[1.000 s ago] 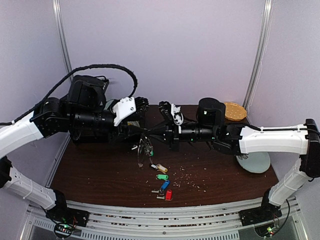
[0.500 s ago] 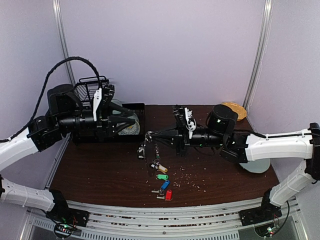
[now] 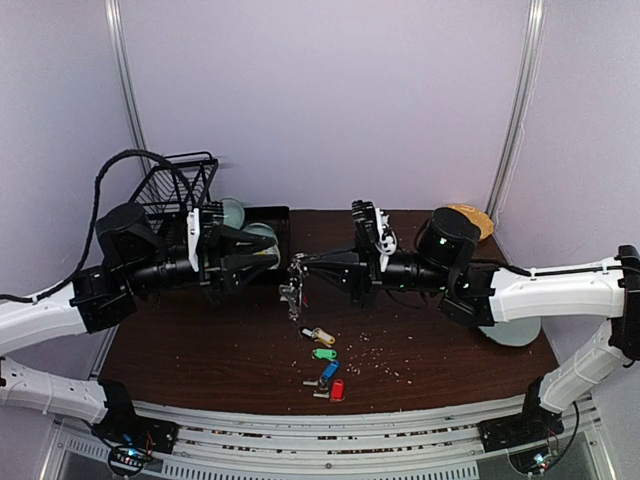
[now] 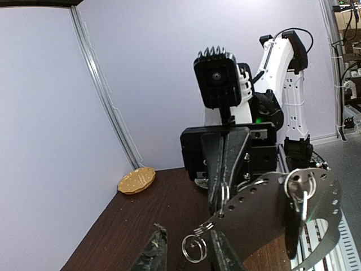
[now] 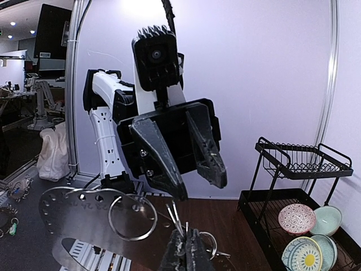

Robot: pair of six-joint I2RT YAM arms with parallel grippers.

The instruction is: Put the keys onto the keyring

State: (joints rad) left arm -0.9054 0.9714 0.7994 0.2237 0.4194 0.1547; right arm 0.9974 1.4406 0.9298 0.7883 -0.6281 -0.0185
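Clamped tight, the jaws of my right gripper [image 3: 303, 263] pinch the thin silvery metal keyring [image 5: 179, 221], and its bunch of small silvery keys [image 3: 292, 297] dangles at centre frame of the top view, above the dark brown wooden table [image 3: 200, 340]. My left gripper [image 3: 272, 255] faces it from just to the left, its jaws spread apart and holding nothing; in the right wrist view its two black fingers [image 5: 208, 149] splay wide above the ring. Lower centre on the table lie four loose keys in a line, well apart from both grippers: one with a yellow-orange tag [image 3: 322, 336], one with a green tag [image 3: 323, 353], one with a blue tag [image 3: 328, 370] and one with a red tag [image 3: 337, 390]. At upper left stands a black wire rack [image 3: 180, 181] with patterned bowls [image 3: 262, 250] beside it.
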